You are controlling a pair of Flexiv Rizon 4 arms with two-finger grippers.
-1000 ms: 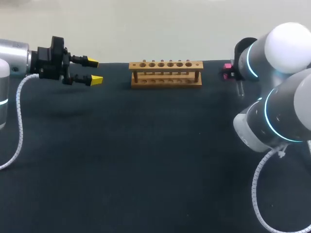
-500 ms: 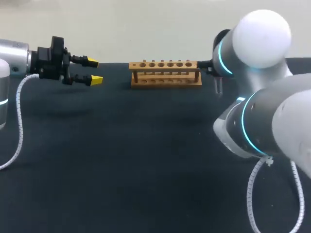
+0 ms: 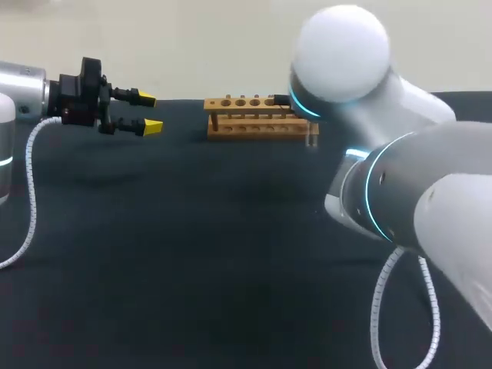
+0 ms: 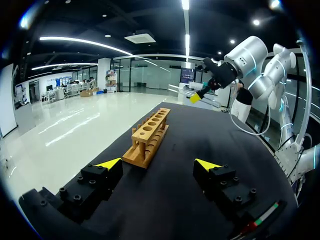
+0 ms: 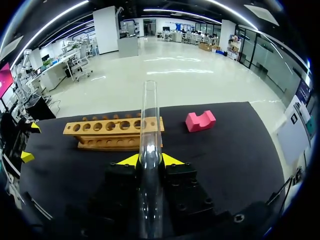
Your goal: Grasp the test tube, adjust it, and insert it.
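Note:
A clear glass test tube (image 5: 149,120) stands upright between the yellow tips of my right gripper (image 5: 150,160), which is shut on it. The tube's open top rises above the fingers. Ahead of it lies the wooden rack (image 5: 113,132) with a row of holes, the tube lining up with the rack's right end. In the head view the right arm's big joint hides that gripper, and only the tube's lower end (image 3: 313,138) shows by the rack (image 3: 261,117). My left gripper (image 3: 150,113) hovers open left of the rack, empty. Its own view shows the rack (image 4: 149,135) ahead of its fingers (image 4: 159,164).
A pink notched block (image 5: 201,121) lies on the black table (image 3: 192,254) to the right of the rack. My right arm's elbow (image 3: 400,192) bulks over the table's right half. My left gripper (image 5: 27,142) shows beyond the rack's left end.
My right arm has swung to the left with the tube, from near the pink block to the rack's right end. The left arm has not moved.

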